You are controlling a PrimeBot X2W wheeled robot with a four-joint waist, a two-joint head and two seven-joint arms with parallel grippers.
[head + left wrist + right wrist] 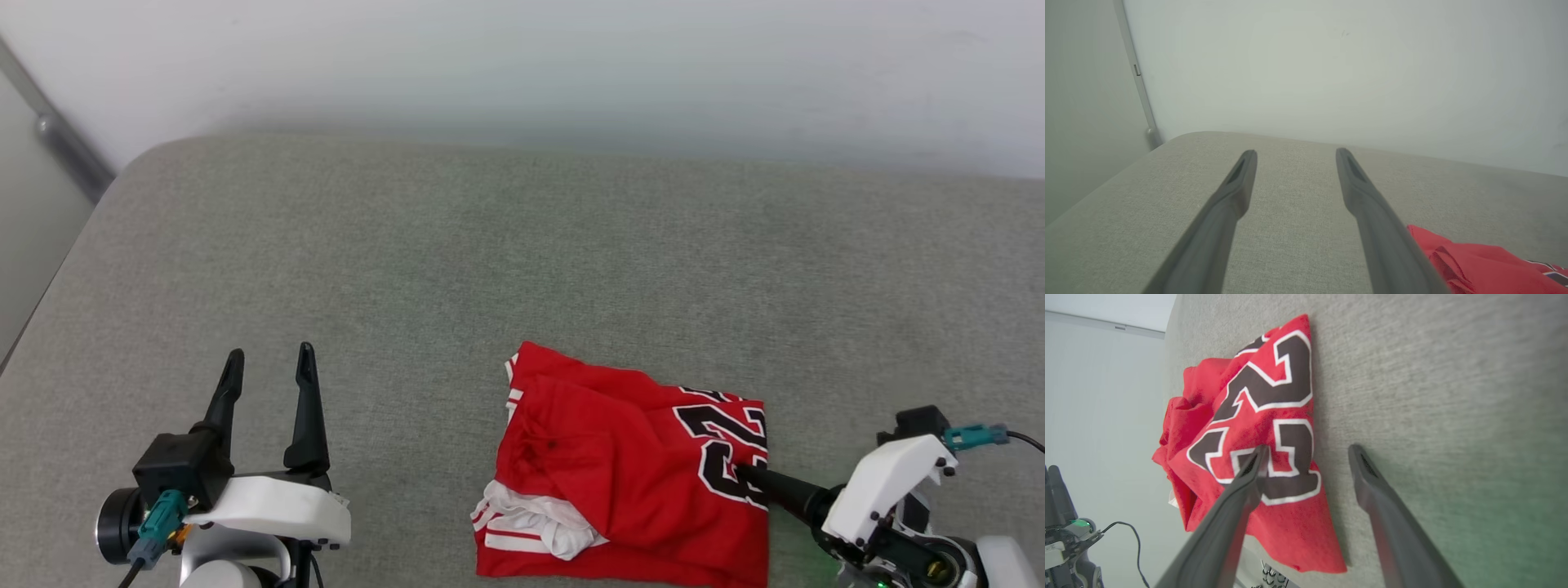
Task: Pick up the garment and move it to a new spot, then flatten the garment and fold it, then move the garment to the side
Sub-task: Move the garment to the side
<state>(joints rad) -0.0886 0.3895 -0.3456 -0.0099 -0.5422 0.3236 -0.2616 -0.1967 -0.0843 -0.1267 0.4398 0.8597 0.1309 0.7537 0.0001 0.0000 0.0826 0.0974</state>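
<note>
- A grey fabric cushion (408, 245) spreads across the head view, with a pale wall (522, 57) behind it.
- The garment (629, 465) is a red jersey lying in a loose, rumpled fold on the near right part of the cushion, close to its front edge.
- A black number 23 (727, 449) with a white outline shows on the jersey's right side.
- A white sleeve (531, 523) with red-and-white striped trim bunches out at the jersey's near left corner.
- The left gripper (271, 353) sits at the lower left over bare cushion, well apart from the garment. Its two dark fingers are spread and point toward the wall, with nothing between them.
- In the left wrist view, the left gripper (1296, 152) frames bare cushion, and a corner of the garment (1474, 261) shows at the lower right.
- The right gripper (747, 472) reaches in from the lower right, one dark finger lying across the number.
- In the right wrist view, the right gripper (1308, 449) is spread wide and straddles the edge of the garment (1216, 416). One finger is over the number (1265, 388), the other over bare cushion beside it.
- The right gripper's jaws are released and clamp no cloth; whether a fingertip touches the fabric cannot be told.
</note>
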